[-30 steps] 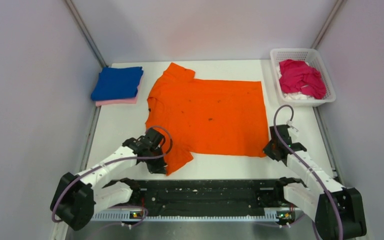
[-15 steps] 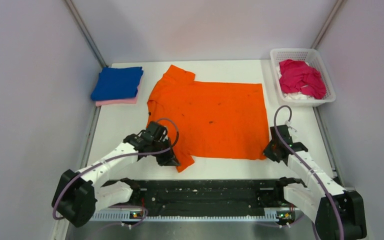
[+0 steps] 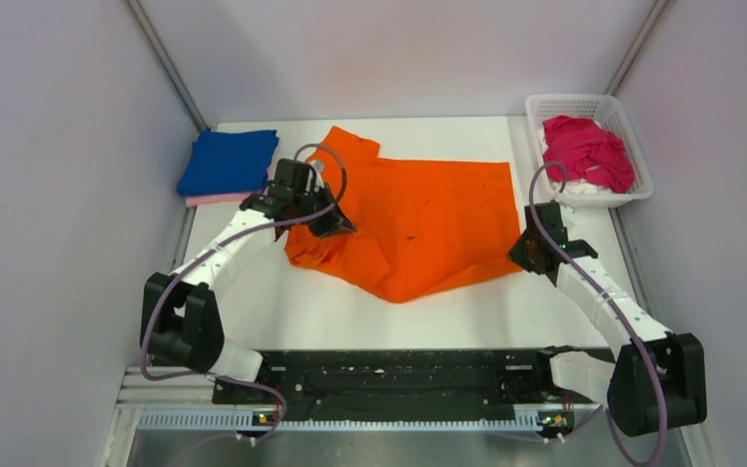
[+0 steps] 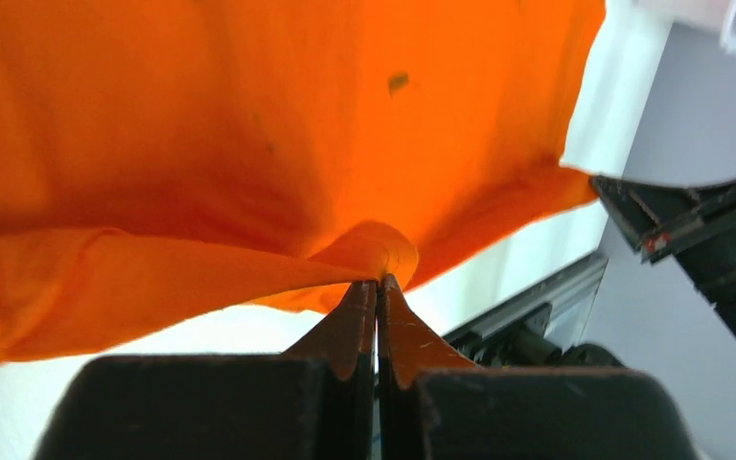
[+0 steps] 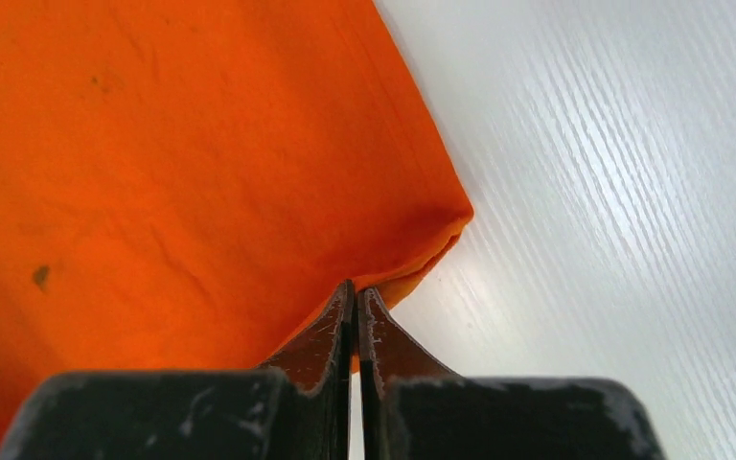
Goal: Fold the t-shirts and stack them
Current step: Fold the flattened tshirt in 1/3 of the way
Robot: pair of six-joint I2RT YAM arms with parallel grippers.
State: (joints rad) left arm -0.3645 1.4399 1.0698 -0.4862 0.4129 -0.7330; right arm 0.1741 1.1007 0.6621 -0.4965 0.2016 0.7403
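Orange t-shirt [image 3: 428, 219] long axis left-right, collar left. Left claw [image 4: 379, 284] pinching its fold; right claw [image 5: 356, 287] pinching hem corner.

A white plastic lattice basket [image 3: 584, 99] stands on the white table [image 3: 282, 306], beyond and slightly right of the right gripper [image 3: 522, 257].

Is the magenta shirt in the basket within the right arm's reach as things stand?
Probably not yet: the right gripper is shut on the orange shirt. The basket with the magenta shirt sits just beyond it, open-topped, nothing between.
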